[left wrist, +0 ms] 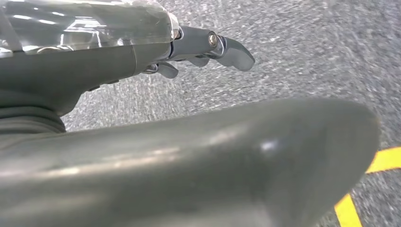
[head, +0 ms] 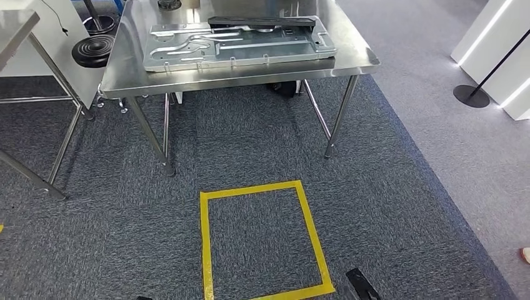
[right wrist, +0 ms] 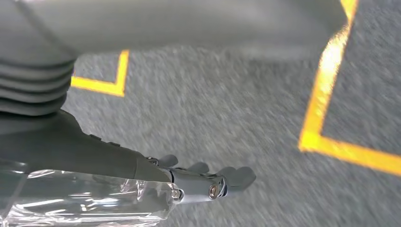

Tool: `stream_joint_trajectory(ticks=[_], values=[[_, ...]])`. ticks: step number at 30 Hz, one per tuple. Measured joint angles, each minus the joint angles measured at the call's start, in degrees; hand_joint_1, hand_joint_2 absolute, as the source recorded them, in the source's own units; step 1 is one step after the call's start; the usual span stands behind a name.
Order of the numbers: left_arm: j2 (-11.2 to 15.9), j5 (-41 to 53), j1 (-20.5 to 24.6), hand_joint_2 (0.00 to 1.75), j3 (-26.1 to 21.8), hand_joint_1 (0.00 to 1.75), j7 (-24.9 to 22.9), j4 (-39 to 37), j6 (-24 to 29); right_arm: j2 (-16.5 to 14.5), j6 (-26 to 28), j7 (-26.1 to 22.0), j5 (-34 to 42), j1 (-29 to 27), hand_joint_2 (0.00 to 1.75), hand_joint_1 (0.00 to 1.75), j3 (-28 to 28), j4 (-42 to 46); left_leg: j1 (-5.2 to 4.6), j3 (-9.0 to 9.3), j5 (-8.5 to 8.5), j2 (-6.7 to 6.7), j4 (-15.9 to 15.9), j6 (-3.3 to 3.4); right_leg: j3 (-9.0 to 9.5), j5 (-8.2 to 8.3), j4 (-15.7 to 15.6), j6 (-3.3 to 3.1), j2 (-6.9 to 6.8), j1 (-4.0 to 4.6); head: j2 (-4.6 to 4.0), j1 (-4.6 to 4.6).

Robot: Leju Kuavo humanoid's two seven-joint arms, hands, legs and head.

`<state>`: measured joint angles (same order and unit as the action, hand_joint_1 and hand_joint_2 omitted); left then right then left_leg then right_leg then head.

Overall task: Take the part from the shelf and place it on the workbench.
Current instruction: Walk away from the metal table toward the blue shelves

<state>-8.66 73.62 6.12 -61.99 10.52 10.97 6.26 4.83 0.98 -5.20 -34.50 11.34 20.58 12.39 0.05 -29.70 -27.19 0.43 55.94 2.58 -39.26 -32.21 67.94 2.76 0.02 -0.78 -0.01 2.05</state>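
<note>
Carpet (head: 262, 150), grey, covers the floor, with a yellow taped square (head: 262, 240) marking a standing spot in front of a steel desk (head: 237, 72) at the far side. On that desk lies a large stamped metal tray-like part (head: 237, 47), flat and fully supported, likely the task's part already delivered. Each arm hangs down, so the wrist views look at the floor: the left robot hand (left wrist: 208, 49) and right robot hand (right wrist: 208, 182) grasp nothing, fingers relaxed and extended.

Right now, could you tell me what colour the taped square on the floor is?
Yellow tape square on grey carpet, clearest in the head view.
</note>
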Motion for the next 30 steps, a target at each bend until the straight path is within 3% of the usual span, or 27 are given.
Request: stream_joint_trajectory(ticks=[1,2,3,5,7,8,10,12,13,15,16,17,18,19,21,23,26,27,28,30], values=[[0.0,0.1,0.0,0.00,0.0,0.00,0.0,0.0,-0.1,-0.6,-0.1,0.1,0.0,-0.2,1.75,0.00,0.3,-0.1,-0.07,-0.71,0.50,0.06,0.1,-0.01,-0.84,-1.69,3.4,0.16,0.00,-0.05,0.00,0.00],[0.0,0.3,0.0,0.00,0.1,0.00,0.0,0.0,-0.1,-1.1,-0.1,0.3,0.0,-0.4,1.75,0.00,0.5,-0.2,-0.12,-1.46,0.94,0.10,0.3,-0.07,-0.89,-2.10,5.4,0.25,-0.01,-0.06,0.00,0.00],[0.0,0.4,0.0,0.00,0.2,0.00,0.0,0.0,-0.2,-1.6,-0.2,0.4,0.0,-0.5,1.75,0.00,0.7,-0.3,-0.14,-2.18,1.32,0.12,0.5,-0.17,0.18,-1.34,5.2,0.23,-0.01,-0.06,-0.01,0.01],[-0.1,0.5,0.1,0.00,0.4,0.00,-0.1,0.0,-0.3,-2.4,-0.2,0.7,-0.2,-0.7,1.75,0.00,0.8,-0.4,-0.16,-3.39,1.92,0.14,1.0,-0.43,5.49,1.47,-1.6,-0.19,-0.02,0.00,0.00,0.01],[-0.3,0.7,0.3,0.00,0.6,0.00,-0.1,0.0,-0.4,-2.9,-0.3,0.9,-0.3,-0.6,1.75,0.00,0.9,-0.5,-0.31,-4.11,2.44,0.17,1.4,-0.88,10.64,2.60,-9.5,-0.95,-0.06,0.33,0.00,0.01],[-0.3,0.8,0.4,0.00,0.7,0.00,-0.2,0.0,-0.4,-3.1,-0.4,1.1,-0.3,-0.6,1.75,0.00,1.0,-0.5,-0.34,-4.26,2.70,0.19,1.5,-1.17,11.81,2.57,-11.5,-1.33,-0.07,0.52,0.00,0.01],[-0.5,1.0,0.4,0.00,1.0,0.00,-0.4,0.0,-0.5,-3.5,-0.7,1.7,-0.4,-0.7,1.75,0.00,1.1,-0.5,-0.34,-4.40,3.37,0.22,1.4,-1.88,11.65,2.96,-12.2,-2.09,-0.07,0.68,-0.01,0.02],[-0.5,1.2,0.4,0.00,1.2,0.00,-0.6,0.0,-0.5,-4.0,-1.0,2.1,-0.3,-0.7,1.75,0.00,1.2,-0.6,-0.28,-5.12,2.47,0.09,2.3,-2.55,11.10,3.81,-12.8,-2.96,-0.14,0.43,-0.01,0.02],[-0.5,1.3,0.4,0.00,1.3,0.00,-0.7,0.0,-0.5,-4.3,-1.0,2.2,-0.3,-0.8,1.75,0.00,1.2,-0.6,-0.22,-5.88,0.79,0.00,4.0,-2.85,10.70,4.33,-13.0,-3.32,-0.18,0.25,-0.01,0.02],[-0.5,1.4,0.4,0.00,1.4,0.00,-0.7,0.0,-0.5,-4.8,-1.1,2.4,-0.3,-0.8,1.75,0.00,1.4,-0.7,0.10,-8.18,-4.17,-0.11,10.7,-3.40,9.69,5.16,-13.1,-3.69,-0.22,0.20,-0.01,0.02],[-0.5,1.5,0.4,0.00,1.4,0.00,-0.8,0.0,-0.6,-5.1,-1.1,2.6,-0.3,-0.9,1.75,0.00,1.5,-0.7,0.26,-9.18,-6.00,-0.12,14.4,-3.65,9.15,5.49,-12.9,-3.69,-0.23,0.22,-0.01,0.02],[-0.5,1.5,0.4,0.00,1.4,0.00,-0.9,0.0,-0.6,-5.3,-1.1,2.7,-0.5,-1.0,1.75,0.00,1.5,-0.8,0.38,-9.53,-6.79,-0.12,16.7,-3.86,8.61,5.78,-12.8,-3.65,-0.23,0.23,-0.01,0.02],[-0.5,1.4,0.4,0.00,1.4,0.00,-1.1,0.0,-0.8,-5.5,-1.1,2.7,-0.6,-1.0,1.75,0.00,1.6,-0.8,0.50,-8.86,-6.45,-0.11,16.9,-4.00,8.10,6.01,-12.5,-3.55,-0.23,0.22,-0.01,0.02],[-0.5,1.4,0.4,0.00,1.4,0.00,-1.3,0.0,-0.9,-5.7,-1.0,2.7,-0.8,-1.0,1.75,0.00,1.6,-0.9,0.59,-7.06,-5.23,-0.10,14.8,-4.06,7.67,6.17,-12.3,-3.42,-0.21,0.20,-0.02,0.02],[-0.5,1.5,0.5,0.87,1.4,0.00,-1.9,0.0,-1.0,-6.1,-0.9,2.7,-1.3,-1.0,1.75,0.00,1.6,-0.9,0.64,-1.57,-2.72,-0.14,6.6,-3.85,6.98,6.36,-11.6,-3.07,-0.18,0.20,-0.01,0.02],[-0.5,1.6,0.5,1.75,1.4,0.00,-2.4,0.0,-0.9,-6.4,-0.7,2.7,-1.5,-1.0,1.75,0.00,1.6,-0.9,0.43,1.43,-1.82,-0.28,1.3,-3.16,6.53,6.58,-11.1,-2.52,-0.15,0.30,-0.01,0.02],[-0.6,1.8,0.5,1.75,1.5,0.00,-3.0,0.0,-1.0,-6.7,-0.5,2.2,-1.7,-1.0,1.75,0.00,1.6,-0.9,0.42,1.08,-1.64,-0.35,0.6,-1.96,6.15,6.94,-10.8,-1.50,-0.09,0.38,-0.01,0.02],[-0.6,1.9,0.5,1.75,1.5,0.00,-3.1,0.0,-1.0,-6.7,-0.4,2.0,-1.8,-1.0,1.75,0.00,1.6,-0.9,0.53,0.94,-1.37,-0.30,0.5,-1.51,5.80,6.39,-10.2,-1.19,-0.07,0.33,-0.01,0.02],[-0.6,2.0,0.6,1.75,1.5,0.00,-3.2,0.0,-1.0,-6.8,-0.4,1.9,-1.8,-1.0,1.75,0.00,1.6,-0.9,0.65,0.79,-1.06,-0.23,0.4,-1.07,5.02,5.10,-8.4,-0.91,-0.05,0.27,-0.02,0.02],[-0.7,2.1,0.6,1.75,1.6,0.00,-3.3,0.0,-1.0,-6.8,-0.5,1.4,-2.1,-1.1,1.75,0.00,1.6,-0.9,0.57,0.35,-0.63,-0.10,0.3,-0.52,2.12,0.96,-1.6,-0.51,-0.03,0.09,-0.02,0.02]])
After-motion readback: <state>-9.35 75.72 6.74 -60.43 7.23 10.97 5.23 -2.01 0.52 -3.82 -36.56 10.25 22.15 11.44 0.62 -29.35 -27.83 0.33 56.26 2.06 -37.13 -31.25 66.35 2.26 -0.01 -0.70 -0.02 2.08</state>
